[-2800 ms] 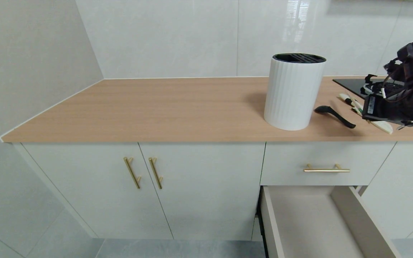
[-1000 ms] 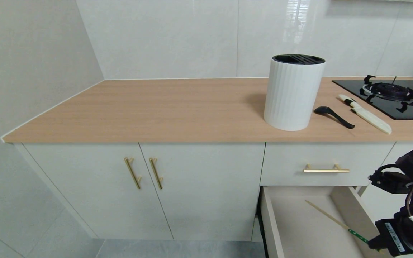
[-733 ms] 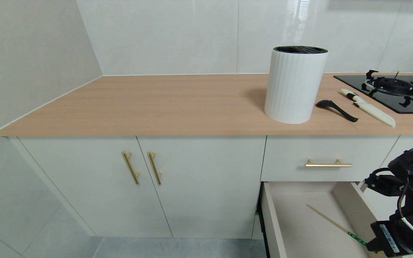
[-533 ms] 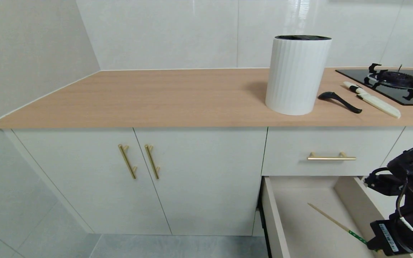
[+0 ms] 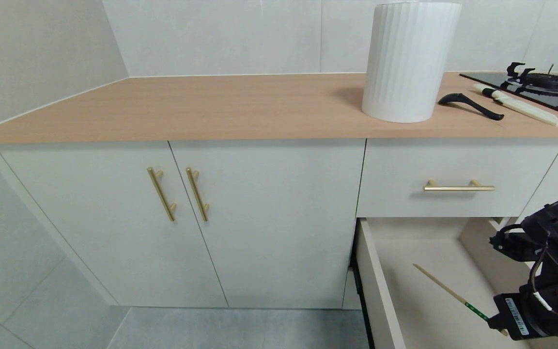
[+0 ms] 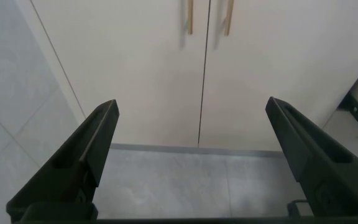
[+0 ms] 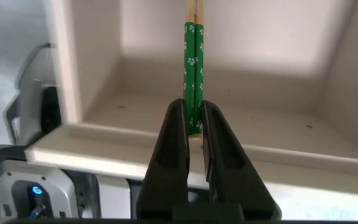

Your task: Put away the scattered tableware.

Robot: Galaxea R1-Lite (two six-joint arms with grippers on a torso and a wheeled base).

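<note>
1. Bamboo chopsticks (image 7: 192,56), green-banded at the thick end, are pinched as a pair by the right gripper (image 7: 194,121), which is closed narrow on them. They slant down into the open drawer (image 5: 375,276), thin ends toward its back.
2. Our left gripper (image 6: 191,106) is spread wide with nothing in it, low before the cabinet doors (image 6: 204,62).
3. We judge the step in hand to be laying the pair in the drawer. The held ends sit close to the drawer's front rim, so a release here could land them on that rim and tip them out onto the floor.
4. Letting go from too high could make the sticks bounce, split apart or roll against a wall.
5. Going down too steeply could jam the thin ends on the drawer floor and twist the pair in the grip.
6. On the countertop (image 5: 211,102) a black spoon (image 5: 470,105) and a knife (image 5: 516,104) lie near the white ribbed holder (image 5: 410,63), not yet put away.
7. We cannot tell whether the thin ends touch the drawer floor: the right wrist view cuts them off, and in the head view the pair reads as one stick. The holder's top and the drawer's front run past the head view's edges.
</note>
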